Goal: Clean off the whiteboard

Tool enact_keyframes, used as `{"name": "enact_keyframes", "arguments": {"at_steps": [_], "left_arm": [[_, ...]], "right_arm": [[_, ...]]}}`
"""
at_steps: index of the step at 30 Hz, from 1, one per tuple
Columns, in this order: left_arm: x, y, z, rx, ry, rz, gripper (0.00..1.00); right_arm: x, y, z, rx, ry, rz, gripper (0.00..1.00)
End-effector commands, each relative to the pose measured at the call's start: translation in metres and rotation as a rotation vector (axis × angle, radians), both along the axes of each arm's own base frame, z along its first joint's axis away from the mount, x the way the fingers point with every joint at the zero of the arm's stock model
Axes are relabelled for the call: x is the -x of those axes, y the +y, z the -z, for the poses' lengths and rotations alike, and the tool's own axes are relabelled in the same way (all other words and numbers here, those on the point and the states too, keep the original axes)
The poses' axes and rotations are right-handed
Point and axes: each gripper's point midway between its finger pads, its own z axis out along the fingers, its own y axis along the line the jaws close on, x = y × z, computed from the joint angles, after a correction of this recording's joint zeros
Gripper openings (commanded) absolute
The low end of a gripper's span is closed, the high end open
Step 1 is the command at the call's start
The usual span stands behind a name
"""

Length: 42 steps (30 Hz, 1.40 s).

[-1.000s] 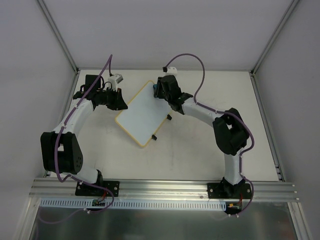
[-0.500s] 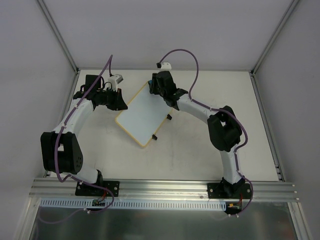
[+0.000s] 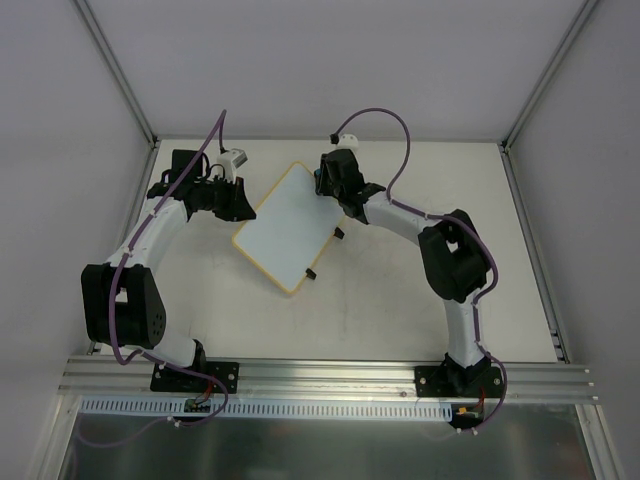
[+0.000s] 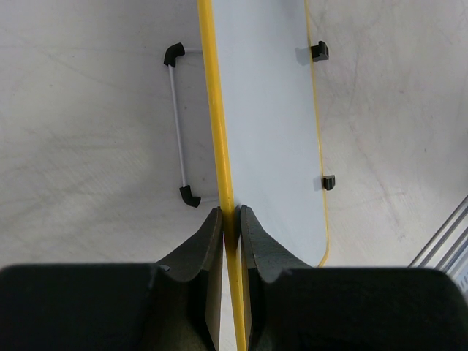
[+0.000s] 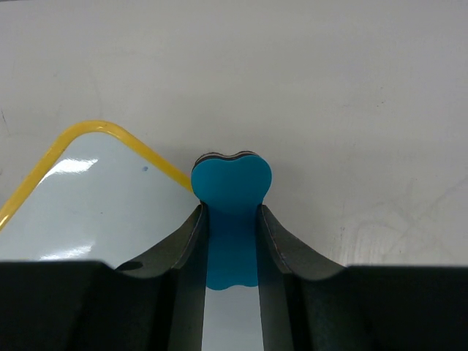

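The whiteboard (image 3: 287,225) lies tilted on the table, white with a thin yellow rim and two black tabs (image 3: 339,234) on its right edge. My left gripper (image 3: 243,207) is shut on the board's left rim; in the left wrist view both jaws pinch the yellow rim (image 4: 219,153). My right gripper (image 3: 322,178) is shut on a blue eraser (image 5: 231,186) at the board's far right corner. In the right wrist view the eraser's tip sits over the yellow rim (image 5: 88,130), and a tiny blue dot (image 5: 145,169) shows on the board (image 5: 95,205).
A thin stand bar with black ends (image 4: 178,124) shows beneath the board in the left wrist view. Grey walls enclose the table on three sides. An aluminium rail (image 3: 330,375) runs along the near edge by the arm bases.
My right gripper with the eraser swung left over the board's far corner, then came back right and slightly nearer. The left gripper and board stayed put.
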Motion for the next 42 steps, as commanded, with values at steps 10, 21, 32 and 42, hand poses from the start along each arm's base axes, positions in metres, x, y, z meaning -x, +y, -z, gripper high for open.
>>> {"name": "enact_keyframes", "arguments": {"at_steps": [10,21,32,42], "left_arm": [[0.01,-0.009,-0.011,0.0,-0.022,0.061,0.0],[0.01,-0.009,-0.011,-0.002,-0.025,0.062,0.0],[0.011,-0.008,-0.012,-0.007,-0.031,0.061,0.0],[0.011,-0.007,-0.013,-0.01,-0.035,0.06,0.0]], "right_arm": [[0.02,0.051,-0.039,0.105,-0.1,-0.216,0.01],[0.045,0.099,-0.054,0.19,-0.179,-0.43,0.0],[0.011,0.022,-0.015,0.212,-0.041,-0.135,0.0],[0.011,-0.006,0.013,0.275,0.046,-0.12,0.0]]}}
